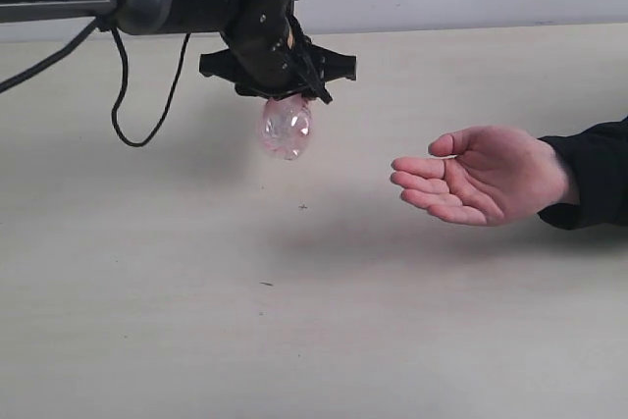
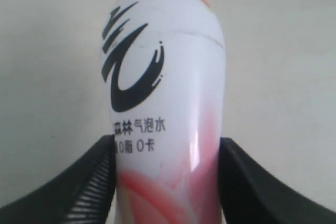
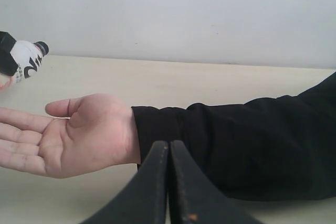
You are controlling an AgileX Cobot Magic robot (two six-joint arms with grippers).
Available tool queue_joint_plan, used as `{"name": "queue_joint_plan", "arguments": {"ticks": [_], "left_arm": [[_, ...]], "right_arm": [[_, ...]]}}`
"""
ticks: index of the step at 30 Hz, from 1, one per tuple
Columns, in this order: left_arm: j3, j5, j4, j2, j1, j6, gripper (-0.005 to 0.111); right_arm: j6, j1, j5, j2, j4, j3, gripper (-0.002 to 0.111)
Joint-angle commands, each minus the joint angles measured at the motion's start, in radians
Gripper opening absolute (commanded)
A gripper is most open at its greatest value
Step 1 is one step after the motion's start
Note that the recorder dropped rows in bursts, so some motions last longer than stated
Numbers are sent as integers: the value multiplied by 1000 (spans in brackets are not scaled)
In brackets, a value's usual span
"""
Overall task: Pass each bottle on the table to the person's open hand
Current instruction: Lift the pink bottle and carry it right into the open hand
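My left gripper (image 1: pixel 285 85) hangs above the table (image 1: pixel 294 321), shut on the pink bottle (image 1: pixel 286 129), whose base faces the exterior camera. In the left wrist view the pink bottle (image 2: pixel 168 103) fills the frame between both black fingers (image 2: pixel 89 182), its black cap at the far end. The person's open hand (image 1: pixel 481 176) waits palm up to the right of the bottle, a short gap away. The right wrist view shows the open hand (image 3: pixel 68 135), the bottle (image 3: pixel 26 61) at the edge, and my right gripper (image 3: pixel 169 153) shut and empty. No white-capped bottles are in view.
A black sleeve (image 1: pixel 594 174) reaches in from the right edge. A black cable (image 1: pixel 123 95) loops below the left arm. A pale wall (image 3: pixel 184 14) runs behind the table's far edge.
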Motion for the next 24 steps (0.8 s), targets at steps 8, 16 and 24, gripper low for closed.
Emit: {"name": "queue_joint_plan", "arguments": {"ticks": [8, 16, 24], "left_arm": [[91, 71, -13, -156, -8, 107, 0], [180, 17, -26, -232, -45, 120, 0], [202, -167, -56, -248, -118, 102, 0]], "right_arm": [[-1, -5, -6, -7, -1, 5, 0], [-1, -5, -6, -7, -1, 5, 0], [-1, -5, -6, -7, -1, 5, 0]]}}
